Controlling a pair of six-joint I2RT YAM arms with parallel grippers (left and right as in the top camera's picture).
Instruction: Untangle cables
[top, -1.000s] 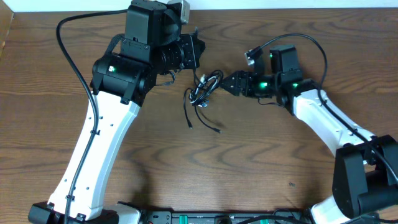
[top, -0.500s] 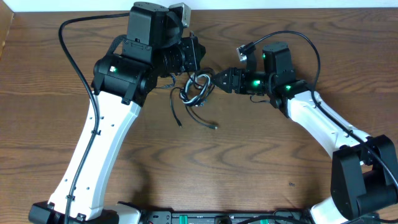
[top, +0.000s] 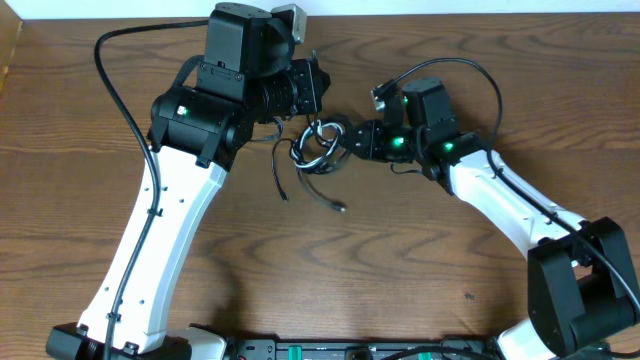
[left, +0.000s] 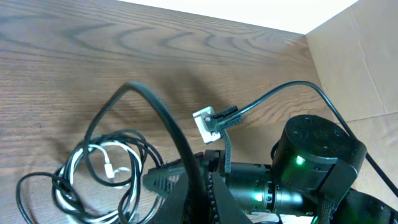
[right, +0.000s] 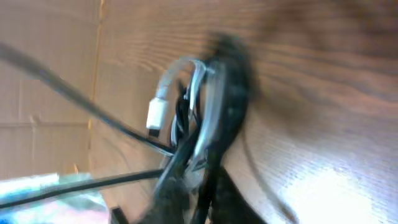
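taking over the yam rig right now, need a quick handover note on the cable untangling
The right gripper looks shut on the right edge of the tangled bundle of thin black and white cables.
The left gripper is at the bundle's far side; it is shut.
The bundle hangs as one knot above the brown wooden table, with two black ends trailing toward the near side.
Done: no cord is separated yet.
Left: pull every cord free, the white one included.

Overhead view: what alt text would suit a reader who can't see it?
A small tangle of thin black and white cables hangs above a brown wooden table, between the white-and-black left arm and right arm; the right hand reaches the tangle's edge.
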